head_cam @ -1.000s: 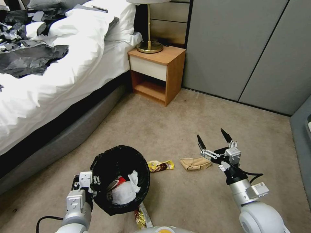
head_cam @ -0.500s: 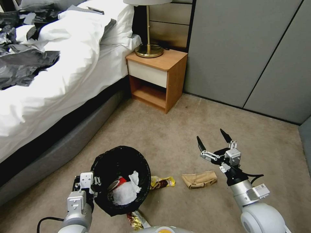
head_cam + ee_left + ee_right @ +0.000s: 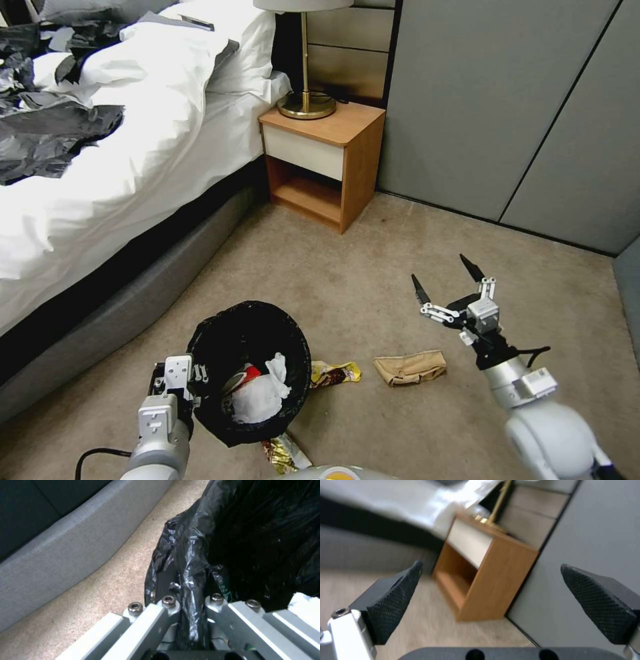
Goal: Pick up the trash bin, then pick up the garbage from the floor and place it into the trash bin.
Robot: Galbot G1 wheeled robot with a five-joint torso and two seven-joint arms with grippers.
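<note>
Nightstand beyond brown paper bag

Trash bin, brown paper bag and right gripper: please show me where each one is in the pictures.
trash bin (image 3: 293, 333): head view, on the black liner at its rim.
brown paper bag (image 3: 408, 367): head view, on its crumpled middle.
right gripper (image 3: 445, 281): head view, midway between its open fingertips.
</note>
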